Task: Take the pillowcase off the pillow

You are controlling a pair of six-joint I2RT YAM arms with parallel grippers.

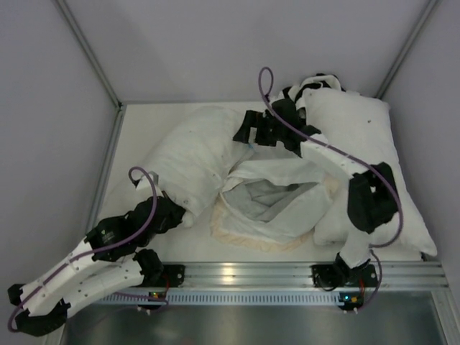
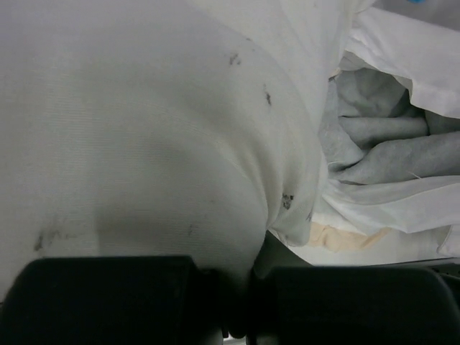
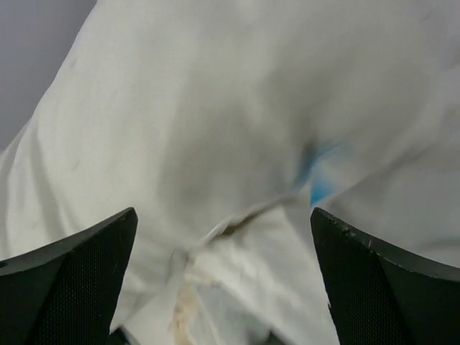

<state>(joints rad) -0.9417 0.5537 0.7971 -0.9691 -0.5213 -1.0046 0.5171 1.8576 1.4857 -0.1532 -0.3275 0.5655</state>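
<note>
The white speckled pillow [image 1: 194, 154] lies left of centre, its right end still at the mouth of the pillowcase [image 1: 277, 205]. The pillowcase gapes open, grey inside, with a cream frill [image 1: 244, 241] along its near side. My left gripper [image 1: 176, 213] is shut on the pillow's near corner; in the left wrist view the pillow [image 2: 144, 144] is pinched in the left gripper [image 2: 248, 287], with the pillowcase [image 2: 388, 144] to the right. My right gripper [image 1: 248, 133] hovers open over the pillow's far end; the right gripper [image 3: 223, 280] holds nothing above the pillow [image 3: 215, 108] and the pillowcase's hem [image 3: 244, 266].
A longer plain white pillow [image 1: 366, 136] lies along the right side under my right arm. A black-and-white patterned cloth [image 1: 320, 80] is bunched at the back. Grey walls enclose the table on the left, back and right; a metal rail [image 1: 237, 273] runs along the near edge.
</note>
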